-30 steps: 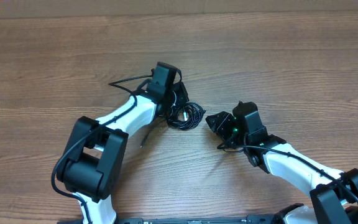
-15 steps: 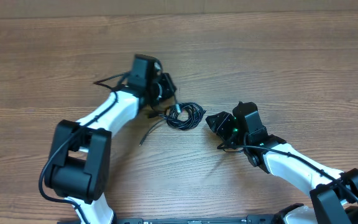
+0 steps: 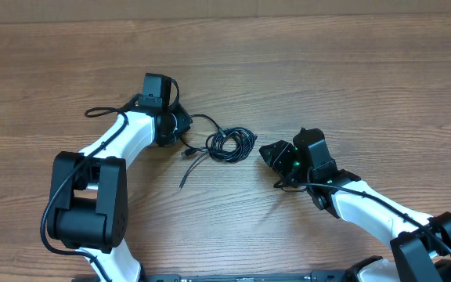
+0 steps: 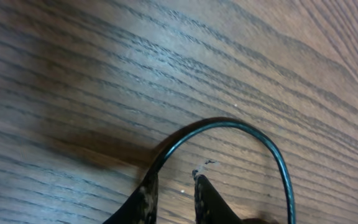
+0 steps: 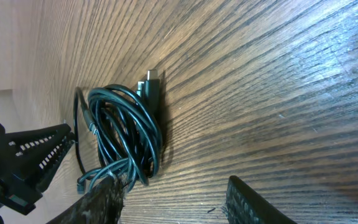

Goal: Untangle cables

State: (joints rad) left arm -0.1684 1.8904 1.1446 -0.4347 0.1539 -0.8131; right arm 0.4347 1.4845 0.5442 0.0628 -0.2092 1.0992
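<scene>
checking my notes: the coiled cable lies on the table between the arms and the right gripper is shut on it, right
Not quite: the right gripper is open and apart from the coiled cable, as the right wrist view shows. The rest holds.

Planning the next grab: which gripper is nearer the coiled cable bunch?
The right gripper, just beside the coiled cable bunch; the left gripper sits farther off.

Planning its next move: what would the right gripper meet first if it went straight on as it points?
Probably the coiled cables, lying ahead of it; nothing else shows between, though depth is unclear.
</scene>
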